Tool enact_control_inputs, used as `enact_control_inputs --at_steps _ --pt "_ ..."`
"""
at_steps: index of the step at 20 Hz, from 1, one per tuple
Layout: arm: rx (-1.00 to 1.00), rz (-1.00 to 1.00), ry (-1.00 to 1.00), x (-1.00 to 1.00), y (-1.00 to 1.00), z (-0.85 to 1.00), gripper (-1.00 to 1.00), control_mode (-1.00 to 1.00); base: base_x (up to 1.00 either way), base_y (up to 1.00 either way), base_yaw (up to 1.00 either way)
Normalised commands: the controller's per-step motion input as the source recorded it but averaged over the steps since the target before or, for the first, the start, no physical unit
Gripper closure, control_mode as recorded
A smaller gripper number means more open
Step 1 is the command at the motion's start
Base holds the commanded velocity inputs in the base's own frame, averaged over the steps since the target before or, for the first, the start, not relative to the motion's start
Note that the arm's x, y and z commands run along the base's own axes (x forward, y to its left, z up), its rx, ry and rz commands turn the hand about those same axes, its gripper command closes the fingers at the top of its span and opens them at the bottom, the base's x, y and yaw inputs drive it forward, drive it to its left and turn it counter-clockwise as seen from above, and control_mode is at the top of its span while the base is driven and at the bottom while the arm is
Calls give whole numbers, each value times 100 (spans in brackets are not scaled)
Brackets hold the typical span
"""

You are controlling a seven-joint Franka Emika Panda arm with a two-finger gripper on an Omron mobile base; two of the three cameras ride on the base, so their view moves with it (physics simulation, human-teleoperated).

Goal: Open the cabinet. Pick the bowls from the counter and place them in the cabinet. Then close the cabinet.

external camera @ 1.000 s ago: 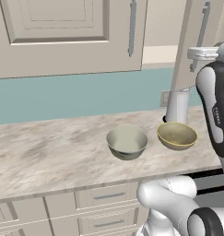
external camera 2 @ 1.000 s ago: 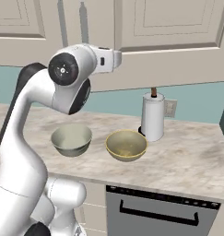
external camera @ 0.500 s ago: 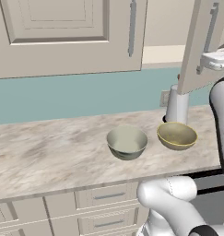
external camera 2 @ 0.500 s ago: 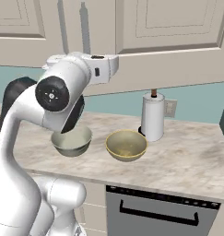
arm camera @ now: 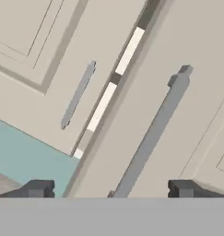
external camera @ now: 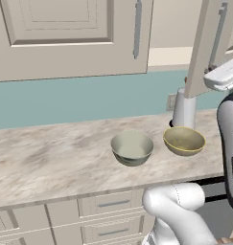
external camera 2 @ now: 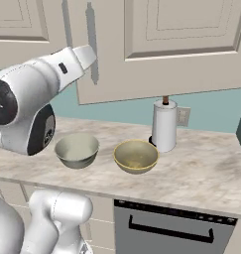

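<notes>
Beige cabinet, marbled counter, greyish-white and tan-yellow bowls.

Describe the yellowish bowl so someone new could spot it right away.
Find the marbled counter under the wall cupboards. Two bowls sit there; the yellowish bowl is the one nearest the white paper towel roll, tan-yellow where the other bowl is greyish-white.

I see a white paper towel roll standing upright on a dark holder against the teal backsplash, with a wall outlet just beside it. Below, beige drawers carry short horizontal handles; a dark oven front sits alongside.
</notes>
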Motion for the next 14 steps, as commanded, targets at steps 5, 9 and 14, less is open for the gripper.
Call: enact_control_inputs --at_steps 5,9,14 --pt "-64 -16 23 -23 76 -7 -100 -100 0 0 0" --pt "-62 -18 1 -6 67 -20 -100 -100 0 0 0" --pt "-49 -9 1 11 25 -24 -100 -100 0 0 0"
